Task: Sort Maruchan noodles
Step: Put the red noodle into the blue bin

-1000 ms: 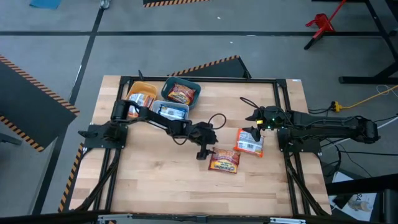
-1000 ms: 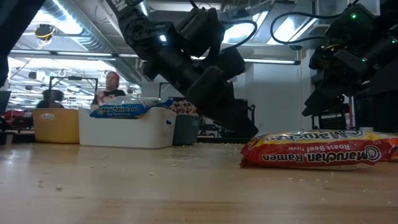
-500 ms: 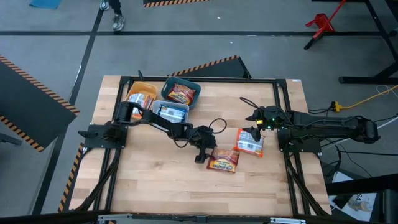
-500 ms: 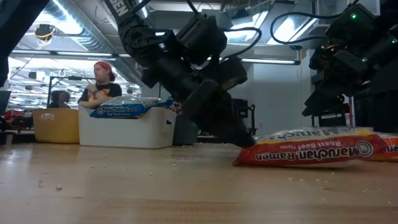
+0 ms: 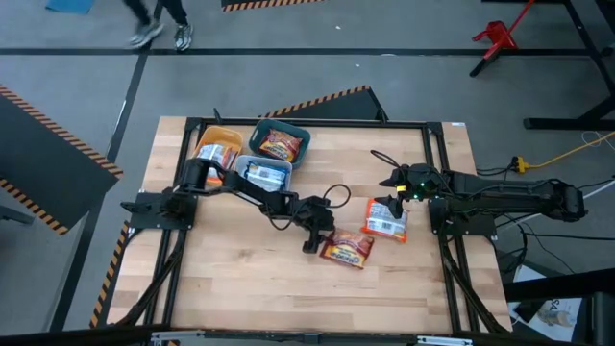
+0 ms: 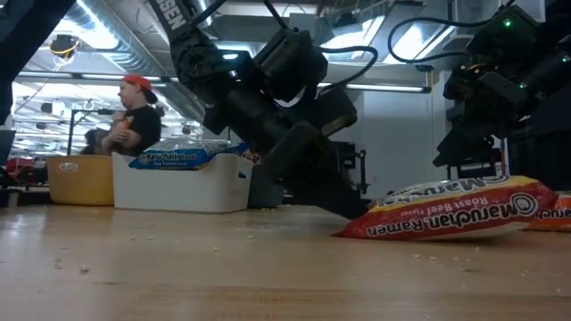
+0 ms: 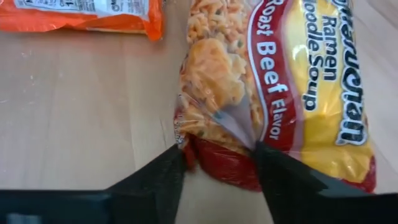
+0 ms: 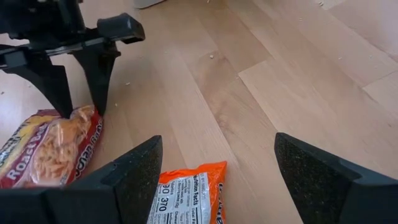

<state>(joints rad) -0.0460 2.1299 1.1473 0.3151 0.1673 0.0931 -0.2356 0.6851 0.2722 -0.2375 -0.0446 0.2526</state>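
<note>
A red-and-yellow Roast Beef noodle packet [image 5: 348,250] lies at the table's middle; it also shows in the low view [image 6: 455,214] and the left wrist view [image 7: 292,93]. My left gripper [image 5: 313,240] is closing on its left end. An orange-silver packet [image 5: 386,221] lies flat just to its right. My right gripper [image 5: 392,199] hangs open and empty above that packet [image 8: 186,193]. Other packets lie in the yellow bin [image 5: 219,135], the teal bin [image 5: 304,135] and the white bin [image 5: 285,165] at the far left. My left gripper pinches the packet's red left end [image 7: 221,163] between its two fingers [image 7: 171,171], and the film puckers between them. The fingers slant down from the table's left and lie across the packet's short end. The held end [image 6: 343,232] is at the table; the right end is tilted up.
The three bins stand close together at the far left, the white bin [image 6: 178,183] nearest. A black cable [image 5: 332,187] loops in the air beside my left arm. People move in the room behind the table [image 6: 134,116]. Bare wood lies along the near edge.
My left gripper has gone down to the table and against the Roast Beef packet's left end. The packet has slid a little toward the table's left, and its right end has tipped up off the table.
</note>
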